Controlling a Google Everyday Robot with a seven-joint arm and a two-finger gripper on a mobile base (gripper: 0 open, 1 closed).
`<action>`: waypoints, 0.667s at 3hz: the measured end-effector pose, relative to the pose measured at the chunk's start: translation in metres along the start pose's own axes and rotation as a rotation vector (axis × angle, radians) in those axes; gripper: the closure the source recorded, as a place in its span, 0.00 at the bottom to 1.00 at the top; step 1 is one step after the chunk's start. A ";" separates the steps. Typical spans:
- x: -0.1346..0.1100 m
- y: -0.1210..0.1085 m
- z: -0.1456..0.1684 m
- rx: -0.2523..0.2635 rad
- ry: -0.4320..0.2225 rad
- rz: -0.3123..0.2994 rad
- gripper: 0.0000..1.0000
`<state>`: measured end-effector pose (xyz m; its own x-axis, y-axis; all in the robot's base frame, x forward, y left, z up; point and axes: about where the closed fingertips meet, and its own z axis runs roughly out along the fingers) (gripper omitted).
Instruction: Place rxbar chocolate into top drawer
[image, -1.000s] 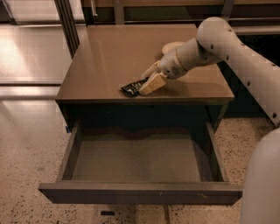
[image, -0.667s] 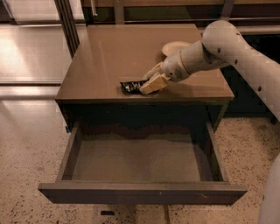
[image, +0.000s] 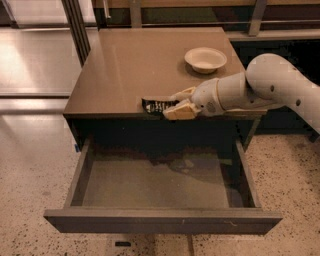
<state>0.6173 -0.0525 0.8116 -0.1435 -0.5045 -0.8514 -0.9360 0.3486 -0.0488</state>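
Observation:
The rxbar chocolate (image: 154, 106), a flat black bar with white lettering, is held between the cream fingers of my gripper (image: 176, 103). The gripper is shut on the bar's right end and holds it at the front edge of the cabinet top, just above the open top drawer (image: 160, 220). The drawer is pulled fully out below; its greyish floor (image: 150, 185) shows nothing lying in it. My white arm (image: 270, 85) reaches in from the right.
A round cream bowl (image: 205, 59) stands on the brown cabinet top (image: 130, 65) at the back right. Dark metal posts (image: 75, 30) stand at the back left. Speckled floor lies around the cabinet.
The gripper has carried the bar slightly forward, from near the front edge of the cabinet top to the edge itself, over the drawer. The bowl is now uncovered.

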 end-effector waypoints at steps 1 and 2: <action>-0.001 0.005 -0.003 0.006 -0.005 0.009 1.00; -0.030 0.028 -0.027 0.073 -0.050 0.045 1.00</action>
<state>0.5866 -0.0490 0.8494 -0.1673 -0.4478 -0.8784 -0.9027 0.4278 -0.0461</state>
